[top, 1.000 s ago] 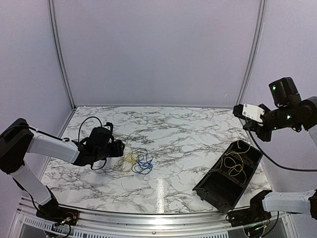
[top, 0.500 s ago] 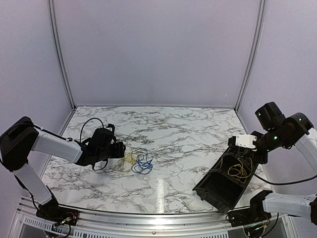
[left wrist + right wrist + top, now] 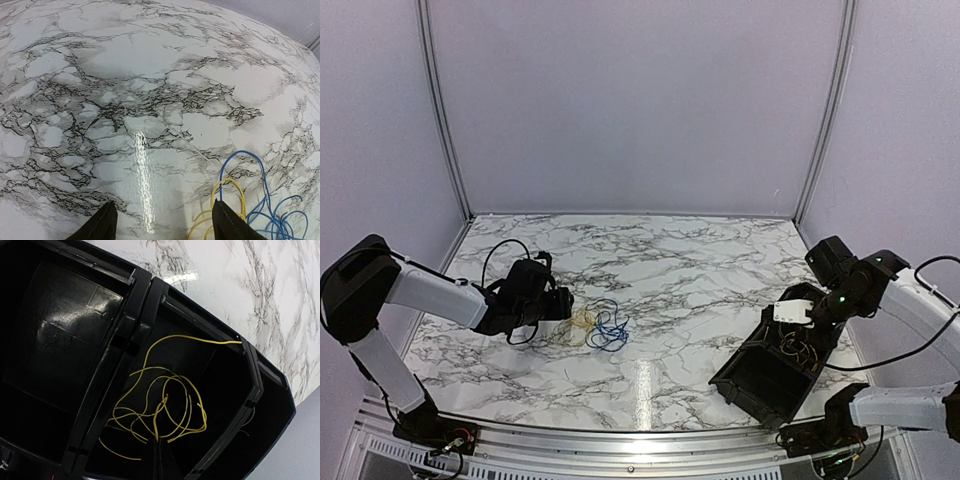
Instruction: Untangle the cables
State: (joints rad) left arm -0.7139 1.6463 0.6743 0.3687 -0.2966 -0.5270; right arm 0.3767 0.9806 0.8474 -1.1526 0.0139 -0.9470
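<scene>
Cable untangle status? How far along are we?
Done: one yellow cable is separated and lies in a compartment of the black bin. In hand: the right gripper is down in that compartment, its shut jaws apparently pinching the cable. Left to do: a tangle of blue and yellow cables lies on the marble table, with the left gripper beside it, jaws open, holding nothing.

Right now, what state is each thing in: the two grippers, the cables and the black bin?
Left gripper: open, low over the table.
Blue and yellow cables: tangled together on the table, by that gripper.
Black bin: open-topped, on the table.
Yellow cable: loose loops in one bin compartment.
Right gripper: shut, tip down among those loops.
</scene>
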